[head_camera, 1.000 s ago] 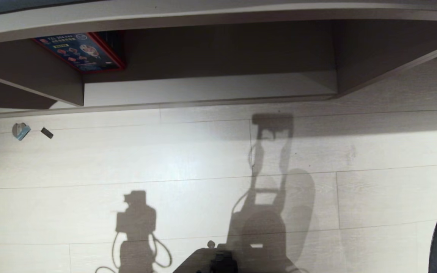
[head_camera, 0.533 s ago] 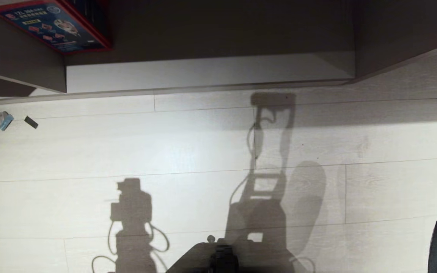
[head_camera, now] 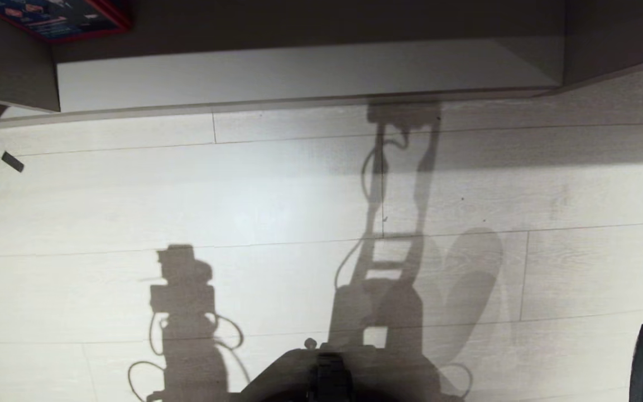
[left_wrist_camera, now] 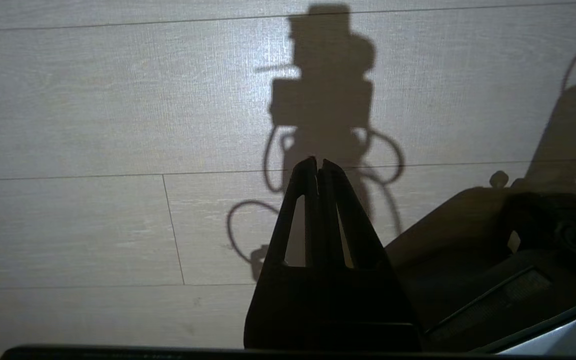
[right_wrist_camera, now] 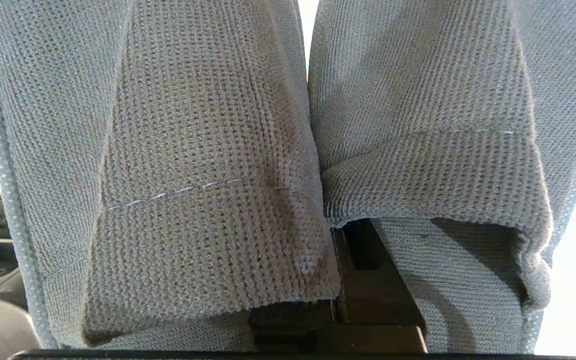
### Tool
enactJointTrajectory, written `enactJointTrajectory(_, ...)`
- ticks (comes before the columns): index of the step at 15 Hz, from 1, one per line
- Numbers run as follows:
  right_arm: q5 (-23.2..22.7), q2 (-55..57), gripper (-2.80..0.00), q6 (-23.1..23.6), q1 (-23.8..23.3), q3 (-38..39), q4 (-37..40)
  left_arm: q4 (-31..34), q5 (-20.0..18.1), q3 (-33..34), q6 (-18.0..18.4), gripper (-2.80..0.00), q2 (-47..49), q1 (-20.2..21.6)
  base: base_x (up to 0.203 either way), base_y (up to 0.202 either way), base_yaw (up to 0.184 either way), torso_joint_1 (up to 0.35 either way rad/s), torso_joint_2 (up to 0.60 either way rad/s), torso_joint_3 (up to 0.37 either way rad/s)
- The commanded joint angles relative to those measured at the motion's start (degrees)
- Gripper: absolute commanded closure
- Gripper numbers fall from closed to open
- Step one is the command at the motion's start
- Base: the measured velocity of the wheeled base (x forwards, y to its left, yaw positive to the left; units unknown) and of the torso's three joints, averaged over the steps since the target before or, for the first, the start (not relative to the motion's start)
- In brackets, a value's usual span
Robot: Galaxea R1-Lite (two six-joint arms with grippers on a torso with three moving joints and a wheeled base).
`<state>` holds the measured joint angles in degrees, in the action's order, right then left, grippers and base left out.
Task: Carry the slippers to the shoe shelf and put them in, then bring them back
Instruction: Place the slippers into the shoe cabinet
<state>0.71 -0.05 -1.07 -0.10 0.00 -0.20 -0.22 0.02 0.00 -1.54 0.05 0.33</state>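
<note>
A: Pale floor planks are seen across most of the head view, with the shelf along the far edge. Its pale base board is lit and looks bare in the middle bay; a red-edged box is tucked into the bay to the left. Two small scraps are left on the floor near that end.

B: And the slippers?

A: Both are shown mainly in the right wrist view, side by side and touching, hanging in front of the lens. The right gripper is clamped tight on them; a finger is glimpsed between the two openings, where the inner edges are pinched together. Neither arm is caught by the head camera, only shadows.

B: The left gripper?

A: It is pressed shut on nothing and pointed at bare floor beside the base.

B: What is judged to be at risk from here?

A: Mainly the grip. Soft knit is held by a thin fold, so one slipper could be slid out if the pair is swung or jolted on the way. The top of the shelf is not seen, so the bay's height cannot be judged; if the pair is brought in too high it could be caught on the upper board, and if too low, dragged on the front lip and pulled loose. A release made too early would leave them on the floor short of the base board.
</note>
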Motion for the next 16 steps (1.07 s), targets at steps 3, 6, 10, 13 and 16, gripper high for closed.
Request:
enactJointTrajectory(3, -0.09, 0.05, 0.00, 0.32, 0.01, 0.00, 0.03, 0.04, 0.05, 0.00, -0.05, 0.00, 0.04, 0.02, 0.000, 0.000, 0.000, 0.004, 0.00, -0.121)
enactJointTrajectory(6, -0.51, -0.04, 0.00, 1.42, 0.18, -0.40, -0.87, 0.04, -0.02, 0.00, 0.04, 0.00, -0.05, 0.02, 0.000, 0.000, 0.000, 0.001, 0.00, -0.014)
enactJointTrajectory(10, -5.21, 8.72, 0.00, 1.30, 0.60, -11.22, -0.08, 0.04, -0.02, 0.00, 0.13, 0.00, -0.05, 0.02, 0.000, 0.000, 0.000, 0.000, 0.00, 0.000)
enactJointTrajectory(13, -10.54, 23.16, 0.00, 1.39, 1.14, -16.95, -2.25, 0.04, -0.02, 0.00, 0.13, 0.00, -0.05, 0.02, 0.000, 0.000, 0.000, 0.000, 0.00, 0.000)
enactJointTrajectory(16, -16.33, 39.84, 0.00, 3.93, 1.38, -21.80, -5.54, -0.04, -0.02, 0.00, 0.31, 0.00, -0.05, 0.02, 0.000, 0.000, 0.000, 0.000, 0.00, 0.000)
